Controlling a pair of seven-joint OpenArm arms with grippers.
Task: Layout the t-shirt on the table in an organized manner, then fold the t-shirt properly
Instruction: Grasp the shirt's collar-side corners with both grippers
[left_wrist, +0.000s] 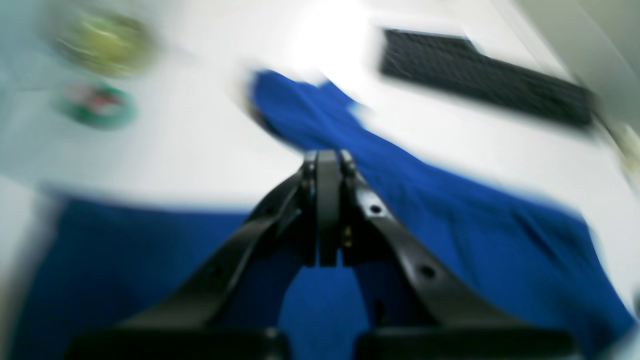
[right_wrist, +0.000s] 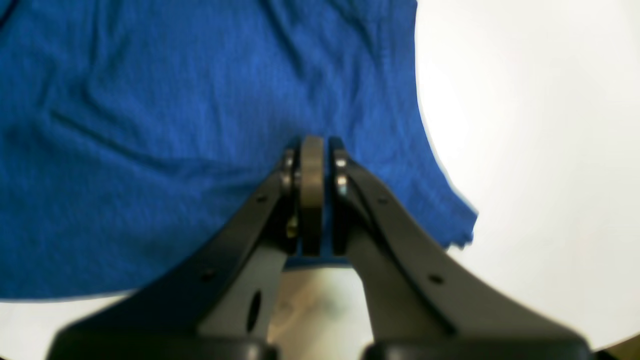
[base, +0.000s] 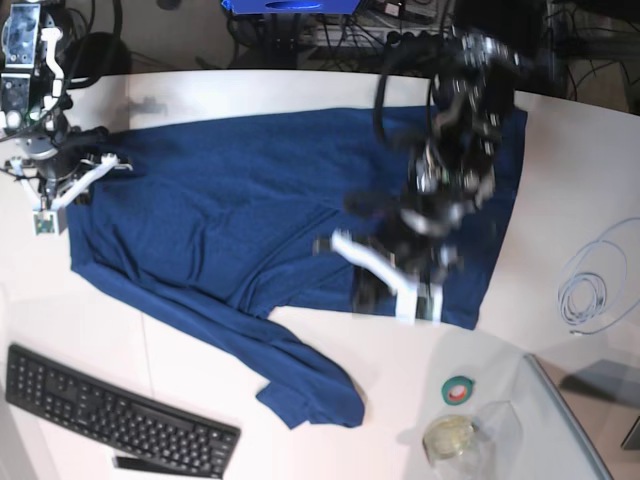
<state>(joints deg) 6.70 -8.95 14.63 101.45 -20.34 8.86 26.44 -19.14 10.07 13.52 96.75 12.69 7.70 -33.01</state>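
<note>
Right wrist view first: my right hand has its jaws pinched together on the edge of the t-shirt, with a sliver of blue showing between them, so that one's gripping cloth near a ragged corner. Everything else of the shirt runs away ahead and to the left of that hand, white tabletop off to the other side.

My left hand is closed too, but that camera's badly smeared and I can't tell if there's fabric in it or if it's just sitting over the shirt.

From the base camera the shirt lies spread across the tabletop, long axis running between my two hands, right one on one end, left on the other. One sleeve trails toward the black keyboard, bunched and twisted. I'd guess the left arm is nearer to it, so straightening falls there.
</note>
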